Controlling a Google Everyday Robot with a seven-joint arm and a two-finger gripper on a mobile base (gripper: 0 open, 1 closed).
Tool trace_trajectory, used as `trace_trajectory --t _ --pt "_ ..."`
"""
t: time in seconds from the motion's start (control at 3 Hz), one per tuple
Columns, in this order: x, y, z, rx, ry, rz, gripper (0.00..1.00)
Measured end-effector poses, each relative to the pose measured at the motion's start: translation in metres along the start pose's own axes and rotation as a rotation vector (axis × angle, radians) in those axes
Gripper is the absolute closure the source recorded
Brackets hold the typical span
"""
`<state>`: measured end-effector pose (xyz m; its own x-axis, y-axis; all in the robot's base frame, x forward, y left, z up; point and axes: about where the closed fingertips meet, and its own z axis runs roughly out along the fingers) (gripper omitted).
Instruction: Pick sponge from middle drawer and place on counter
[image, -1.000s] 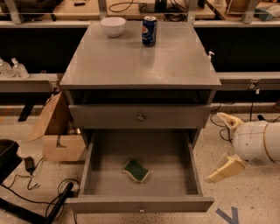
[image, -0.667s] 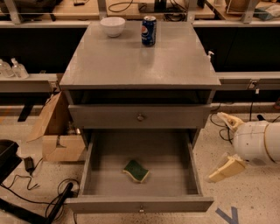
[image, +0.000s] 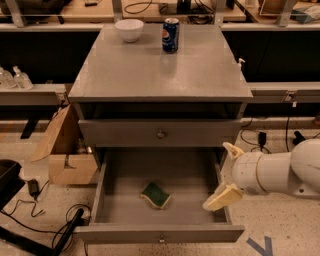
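Note:
The sponge, dark green face up with a pale yellow edge, lies flat near the middle of the open middle drawer. The drawer is pulled fully out, its grey tray otherwise bare. My gripper hangs at the drawer's right edge, open, its two tan fingers spread one above the other; the lower fingertip reaches over the drawer's right side. It is to the right of the sponge and apart from it, holding nothing. The counter is the grey top of the cabinet above.
A white bowl and a blue soda can stand at the counter's far edge. A shut drawer front with a round knob sits above the open drawer. A cardboard box and cables lie on the floor at left.
The gripper has moved left, from beside the cabinet to over the drawer's right edge. The sponge and drawer have not moved.

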<state>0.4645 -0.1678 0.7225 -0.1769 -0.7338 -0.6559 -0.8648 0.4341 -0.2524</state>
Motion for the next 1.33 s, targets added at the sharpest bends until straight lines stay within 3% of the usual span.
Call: trace_trajectory --t 0.33,1.0,1.33 --pt "0.011 0.003 0.046 -0.009 0.006 0.039 0.00" --pt "0.028 0.028 0.119 -0.007 0.114 0.074 0.00" --pt "0.028 0.028 0.119 -0.007 0.114 0.074 0.00"
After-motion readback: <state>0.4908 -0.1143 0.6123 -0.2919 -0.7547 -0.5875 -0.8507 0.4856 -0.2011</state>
